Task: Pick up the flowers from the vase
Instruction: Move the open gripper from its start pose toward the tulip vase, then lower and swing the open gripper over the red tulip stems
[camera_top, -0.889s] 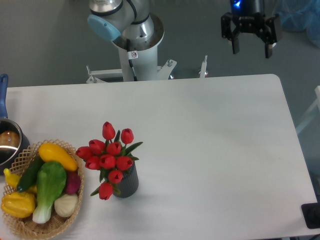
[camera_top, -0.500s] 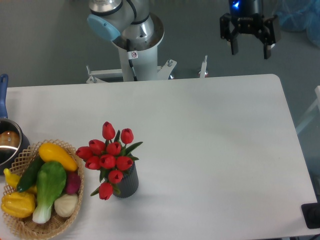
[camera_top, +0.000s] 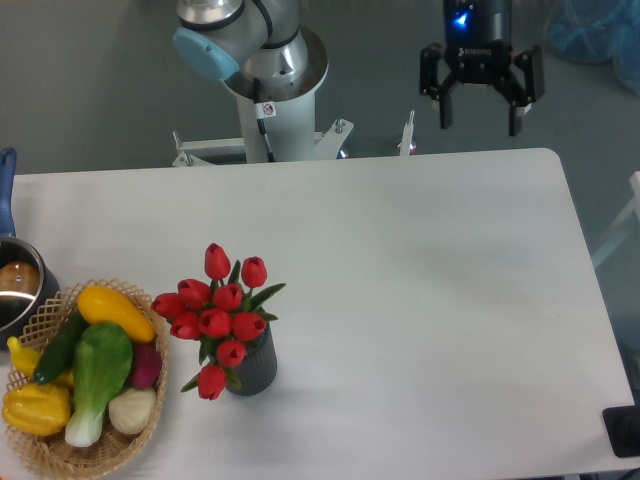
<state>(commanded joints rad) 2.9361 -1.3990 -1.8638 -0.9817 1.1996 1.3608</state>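
- My gripper hangs past the far edge of the table, over toward the right, with a blue light glowing on the body above it.
- Its two fingers are spread wide apart and point downward; nothing sits between them, so it is released and empty.
- The flowers I am after are at the near left of the table, well apart from the gripper, which is diagonally across from them.
- They are a bunch of red tulip buds with green stems and leaves, standing in the vase and spreading wider than it does.
- One bud hangs low on the left side of the vase, drooping near the tabletop; two others rise higher than the rest at the back of the bunch.
- The vase is dark grey and ribbed, upright on the table, with most of its mouth hidden by the blooms.
- Just left of the flowers sits a wicker basket holding yellow, green, purple and pale vegetables; it looks close to the bunch, but I cannot tell if they touch.
- At the left edge I see part of a metal pot with a blue handle, behind the basket.
- The arm's base stands behind the table, left of centre.
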